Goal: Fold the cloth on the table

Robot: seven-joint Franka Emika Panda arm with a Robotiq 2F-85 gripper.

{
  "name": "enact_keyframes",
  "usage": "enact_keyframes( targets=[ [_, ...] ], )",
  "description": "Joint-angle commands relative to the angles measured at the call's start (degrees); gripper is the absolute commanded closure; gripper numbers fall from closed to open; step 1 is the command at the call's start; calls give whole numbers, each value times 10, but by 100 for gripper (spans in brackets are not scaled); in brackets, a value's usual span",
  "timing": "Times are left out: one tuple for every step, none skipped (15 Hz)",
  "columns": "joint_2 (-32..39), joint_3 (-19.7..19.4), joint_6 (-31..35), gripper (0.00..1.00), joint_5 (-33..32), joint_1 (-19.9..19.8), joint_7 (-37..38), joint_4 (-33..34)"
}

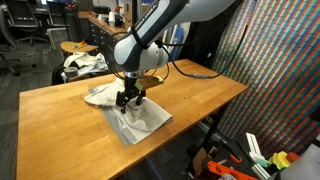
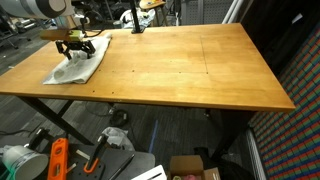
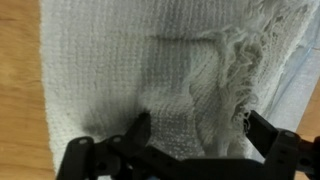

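Your claw (image 3: 197,125) sits low on the white cloth (image 3: 110,60), fingers spread apart, a raised wrinkle between them. In both exterior views the cloth lies rumpled on the wooden worktop (image 1: 200,95), beneath the claw.

Two raised outside cameras, one wrist camera, all meeting at the gripper

In an exterior view the camera sits fairly near and looks down across the table (image 1: 200,100), with the gripper (image 1: 127,101) mid-frame. In an exterior view a farther camera looks over the table's long edge, the gripper (image 2: 72,42) far off at upper left. The wrist view looks very closely down past the gripper (image 3: 200,128). All three share the cloth (image 3: 120,60) beneath it.
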Motion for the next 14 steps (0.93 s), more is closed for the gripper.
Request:
enact_keyframes(
  targets=[
    [16,-13,0,0,-18,6,29,25],
    [19,-14,-2,0,-18,7,33,30],
    [23,-16,-6,0,-19,6,37,36],
    [25,-17,-7,0,-19,7,42,40],
    [27,-17,-8,0,-20,7,46,43],
    [28,-18,-10,0,-19,6,49,47],
    [27,-17,-10,0,-18,6,51,46],
    [23,-16,-1,0,-16,6,53,42],
    [20,-16,-3,0,-18,7,55,41],
    [17,-19,-6,0,-22,9,59,42],
    [16,-23,-10,0,-28,11,64,42],
    [12,-27,-16,0,-35,11,66,40],
    [8,-28,-25,0,-41,10,65,38],
    [1,-27,-41,0,-46,7,60,35]
  ],
)
